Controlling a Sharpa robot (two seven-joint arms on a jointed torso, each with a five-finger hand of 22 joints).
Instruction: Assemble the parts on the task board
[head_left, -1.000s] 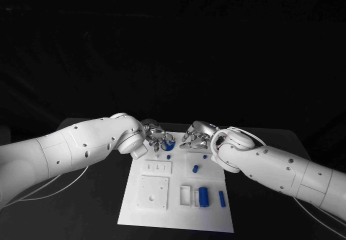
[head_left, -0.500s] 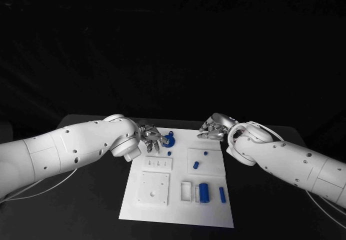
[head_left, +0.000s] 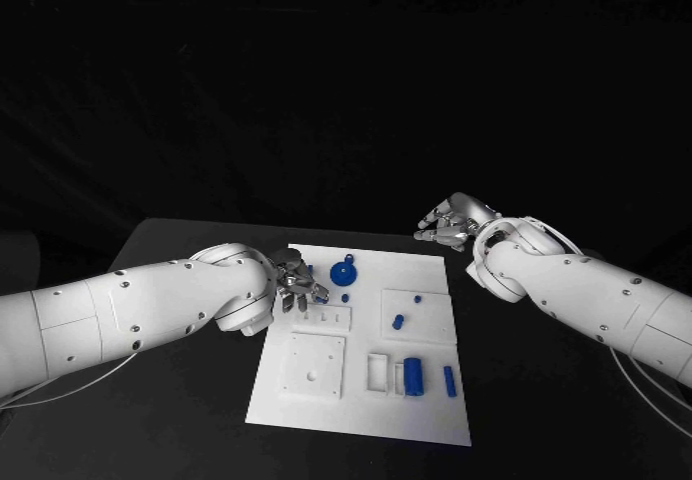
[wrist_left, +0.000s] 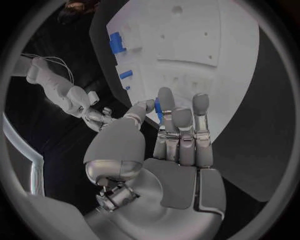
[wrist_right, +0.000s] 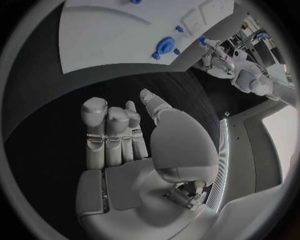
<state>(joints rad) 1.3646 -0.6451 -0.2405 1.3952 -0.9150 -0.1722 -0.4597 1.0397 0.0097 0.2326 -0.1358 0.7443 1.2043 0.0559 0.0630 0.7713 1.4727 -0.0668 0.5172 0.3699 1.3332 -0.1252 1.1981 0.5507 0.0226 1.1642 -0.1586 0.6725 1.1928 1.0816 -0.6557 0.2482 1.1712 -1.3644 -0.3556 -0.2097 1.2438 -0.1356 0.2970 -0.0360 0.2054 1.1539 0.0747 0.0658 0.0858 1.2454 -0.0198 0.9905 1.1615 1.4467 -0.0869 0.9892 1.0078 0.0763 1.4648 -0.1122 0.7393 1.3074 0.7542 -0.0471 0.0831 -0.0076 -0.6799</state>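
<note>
Both hands have moved apart since a second ago. I see the left hand (head_left: 296, 281) at the board's (head_left: 433, 420) left edge, fingers curled in, holding a small blue part. Right hand (head_left: 459, 222) off the far right corner over the table (head_left: 173, 400), empty. Round blue part (head_left: 343, 271) sits near the far edge.

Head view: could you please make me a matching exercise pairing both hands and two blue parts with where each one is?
Things:
1. left hand
2. right hand
3. round part
4. cylinder

Places:
A. over the table, past the board's far right corner
B. near end of the board
C. at the board's left edge
D. far end of the board

Pairs: 1-C, 2-A, 3-D, 4-B
</note>
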